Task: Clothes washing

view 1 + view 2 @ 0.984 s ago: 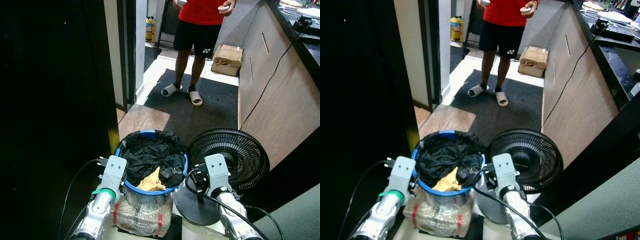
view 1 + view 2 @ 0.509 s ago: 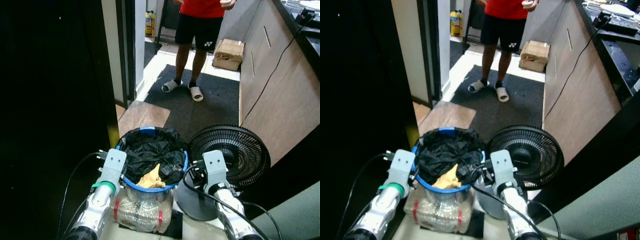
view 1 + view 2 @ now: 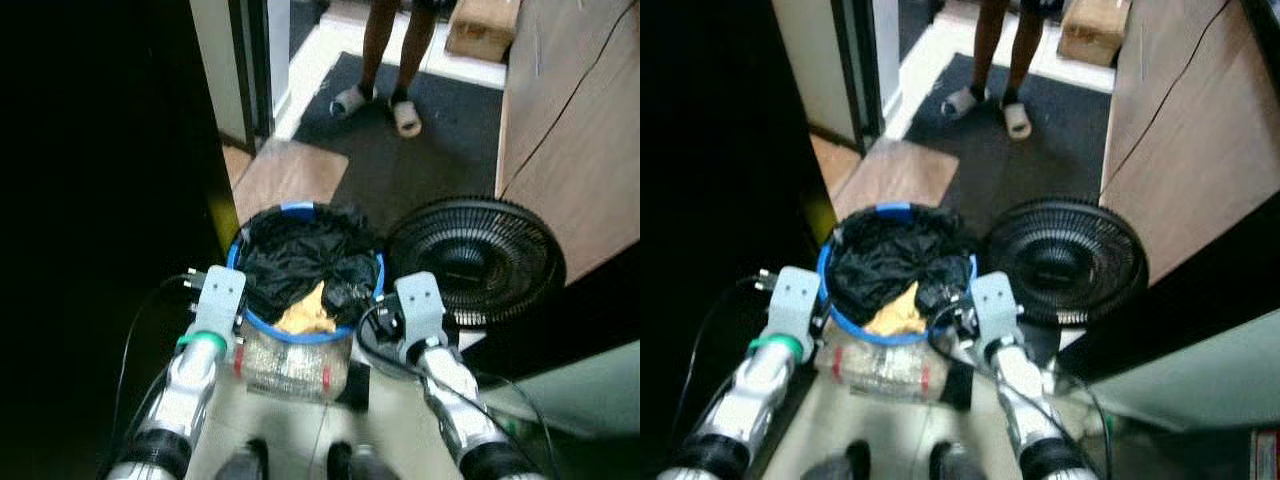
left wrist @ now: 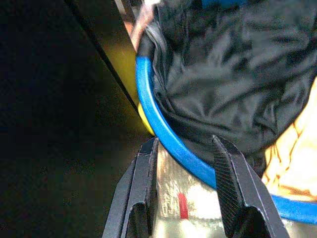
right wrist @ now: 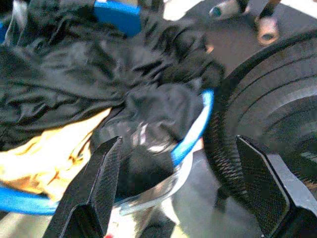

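At the lower centre of the head view, the blue-rimmed clear plastic laundry basket [image 3: 300, 335] of dark clothes sits between the left gripper [image 4: 184, 196] and right gripper [image 5: 183, 191] (both spread open, holding nothing), so the next move is probably to close in and grip the rim.

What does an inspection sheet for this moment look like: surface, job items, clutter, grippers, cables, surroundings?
Surface: pale floor.
Job's things: blue-rimmed basket heaped with black clothes and a yellow garment.
Clutter: floor fan beside the basket; cardboard box.
Grippers: left gripper open, straddling the rim; right gripper open at the opposite rim.
Cables: black cables along both arms.
Surroundings: a person's legs on a dark mat; wooden counter.
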Tool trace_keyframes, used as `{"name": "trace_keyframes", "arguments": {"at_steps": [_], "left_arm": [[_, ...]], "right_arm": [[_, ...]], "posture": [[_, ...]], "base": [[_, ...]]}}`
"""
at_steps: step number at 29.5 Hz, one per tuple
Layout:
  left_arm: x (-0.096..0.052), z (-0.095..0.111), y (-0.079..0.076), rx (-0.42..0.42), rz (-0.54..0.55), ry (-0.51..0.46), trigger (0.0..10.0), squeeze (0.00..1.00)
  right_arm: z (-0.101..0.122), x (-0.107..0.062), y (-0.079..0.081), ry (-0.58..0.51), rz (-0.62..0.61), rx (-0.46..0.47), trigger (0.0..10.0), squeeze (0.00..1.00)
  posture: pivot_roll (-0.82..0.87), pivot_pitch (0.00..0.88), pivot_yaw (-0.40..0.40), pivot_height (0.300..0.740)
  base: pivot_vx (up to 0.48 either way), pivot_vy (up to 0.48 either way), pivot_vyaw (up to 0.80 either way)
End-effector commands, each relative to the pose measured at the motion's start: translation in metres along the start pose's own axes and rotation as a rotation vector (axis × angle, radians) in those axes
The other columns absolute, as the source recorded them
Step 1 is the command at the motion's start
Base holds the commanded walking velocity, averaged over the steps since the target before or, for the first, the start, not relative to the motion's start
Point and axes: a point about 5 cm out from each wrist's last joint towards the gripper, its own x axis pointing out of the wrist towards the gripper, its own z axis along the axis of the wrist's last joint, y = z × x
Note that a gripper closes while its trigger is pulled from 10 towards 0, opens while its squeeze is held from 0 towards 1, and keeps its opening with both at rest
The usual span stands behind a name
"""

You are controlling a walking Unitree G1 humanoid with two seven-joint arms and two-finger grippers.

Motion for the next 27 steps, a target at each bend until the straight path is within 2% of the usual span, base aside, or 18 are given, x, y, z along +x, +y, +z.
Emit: {"name": "trace_keyframes", "arguments": {"at_steps": [1, 5, 9, 10, 14, 17, 20, 23, 24, 26, 27], "left_arm": [[-0.001, -0.002, 0.005, -0.004, 0.008, 0.021, 10.0, 0.00], [-0.002, -0.002, 0.010, 0.004, 0.016, 0.023, 10.0, 0.00], [-0.004, -0.002, 0.012, 0.007, 0.018, 0.025, 10.0, 0.00], [-0.006, -0.003, 0.014, 0.009, 0.023, 0.029, 10.0, 0.00], [-0.009, -0.005, 0.018, 0.010, 0.036, 0.035, 10.0, 0.00], [-0.011, -0.005, 0.019, 0.009, 0.041, 0.038, 10.0, 0.00], [-0.012, -0.007, 0.020, 0.008, 0.047, 0.045, 10.0, 0.00], [-0.013, -0.007, 0.020, 0.007, 0.048, 0.046, 10.0, 0.00], [-0.013, -0.006, 0.021, 0.007, 0.047, 0.048, 10.0, 0.00], [-0.013, -0.006, 0.021, 0.007, 0.047, 0.048, 10.0, 0.00], [-0.014, -0.005, 0.021, 0.009, 0.048, 0.049, 10.0, 0.00]], "right_arm": [[-0.013, -0.003, 0.003, 0.070, 0.021, -0.007, 10.0, 0.00], [-0.019, 0.000, 0.008, 0.123, 0.062, -0.055, 10.0, 0.00], [-0.019, 0.002, 0.011, 0.129, 0.079, -0.078, 10.0, 0.00], [-0.020, 0.002, 0.017, 0.138, 0.119, -0.108, 10.0, 0.00], [-0.024, 0.001, 0.027, 0.164, 0.168, -0.161, 10.0, 0.00], [-0.023, 0.002, 0.027, 0.159, 0.166, -0.162, 10.0, 0.00], [0.000, 0.011, 0.018, 0.040, 0.095, -0.075, 10.0, 0.00], [0.007, 0.014, 0.016, 0.014, 0.079, -0.058, 10.0, 0.00], [0.029, 0.025, 0.015, -0.055, 0.070, 0.009, 10.0, 0.00], [0.035, 0.028, 0.016, -0.072, 0.076, 0.025, 10.0, 0.00], [0.051, 0.035, 0.024, -0.120, 0.109, 0.035, 10.0, 0.00]], "posture": [[0.07, 0.482, 0.058, 0.740], [0.08, 0.488, 0.065, 0.740], [0.08, 0.487, 0.065, 0.740], [0.09, 0.486, 0.061, 0.740], [0.10, 0.482, 0.051, 0.740], [0.10, 0.482, 0.049, 0.740], [0.10, 0.481, 0.048, 0.740], [0.10, 0.481, 0.048, 0.740], [0.11, 0.478, 0.050, 0.740], [0.11, 0.478, 0.050, 0.740], [0.12, 0.471, 0.050, 0.740]], "base": [[0.000, 0.000, 0.00], [0.000, 0.000, 0.00], [0.000, 0.000, 0.00], [0.000, 0.000, 0.00], [0.000, 0.000, 0.00], [0.000, 0.000, 0.00], [0.000, 0.000, 0.00], [0.000, 0.000, 0.00], [0.000, 0.000, 0.00], [0.000, 0.000, 0.00], [0.000, 0.000, 0.00]]}}
